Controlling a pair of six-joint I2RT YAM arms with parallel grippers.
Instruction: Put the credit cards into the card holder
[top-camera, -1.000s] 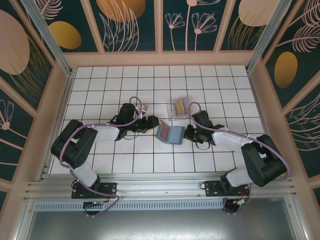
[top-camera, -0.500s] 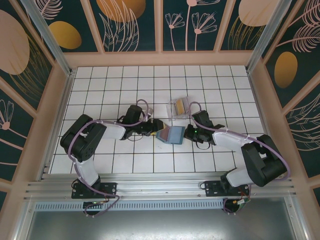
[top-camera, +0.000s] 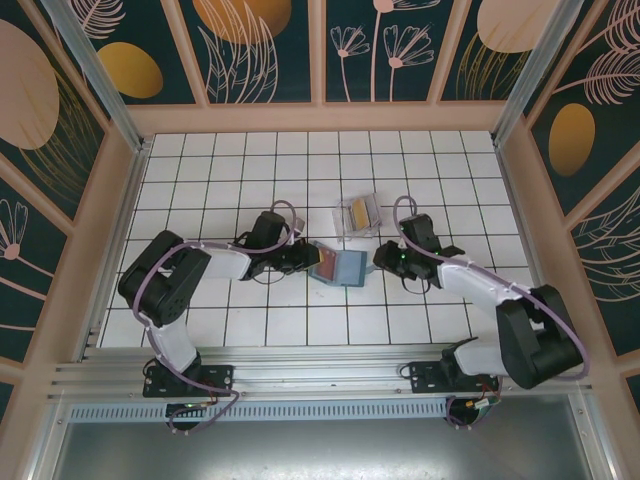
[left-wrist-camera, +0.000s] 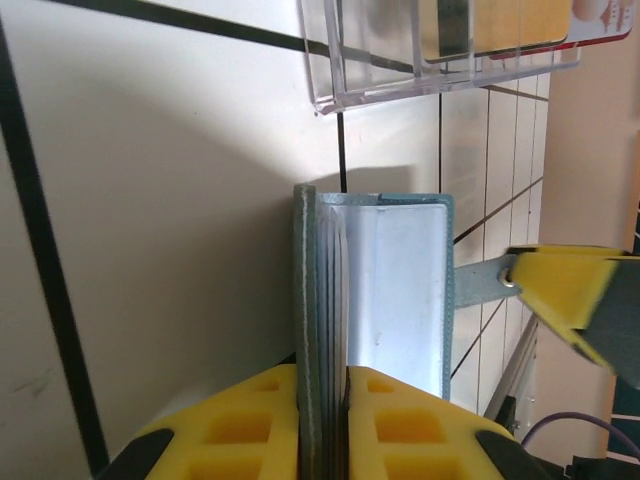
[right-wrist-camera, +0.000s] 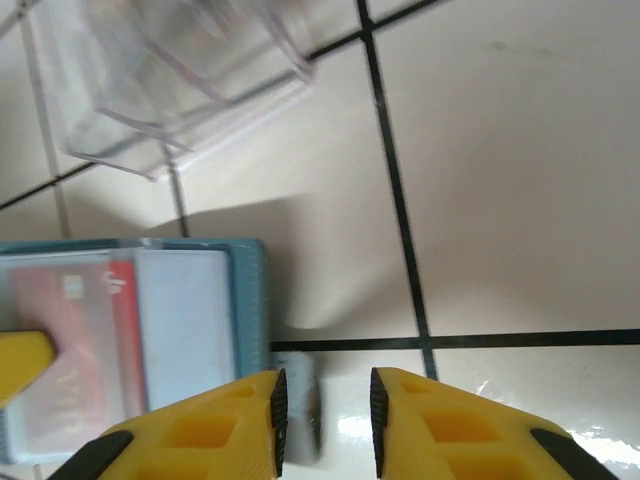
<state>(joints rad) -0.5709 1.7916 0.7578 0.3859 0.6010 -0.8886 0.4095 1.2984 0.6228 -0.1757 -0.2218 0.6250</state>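
Observation:
The clear card holder (top-camera: 357, 215) lies on the tiles with a yellow-gold card (left-wrist-camera: 520, 20) and a red-edged card (left-wrist-camera: 600, 35) inside it. Just in front of it is the open teal wallet (top-camera: 340, 267). A red card (right-wrist-camera: 70, 350) sits in the wallet's inner pocket. My left gripper (top-camera: 305, 257) is shut on the wallet's left flap (left-wrist-camera: 318, 300), which stands edge-on between the yellow fingers. At the wallet's right edge my right gripper (right-wrist-camera: 325, 420) is open. The wallet's grey-blue closing tab (right-wrist-camera: 300, 410) lies just inside its left finger, not pinched.
The clear holder (right-wrist-camera: 170, 80) is about one tile beyond the wallet (right-wrist-camera: 190, 320). Wooden walls ring the white tiled floor (top-camera: 200, 170). Both arms reach inward from the near rail (top-camera: 320, 375).
My left gripper moved down and closed on the wallet's left flap, lifting it upright. The right arm's wrist has swung up and back a little, its fingers staying at the wallet's right edge.

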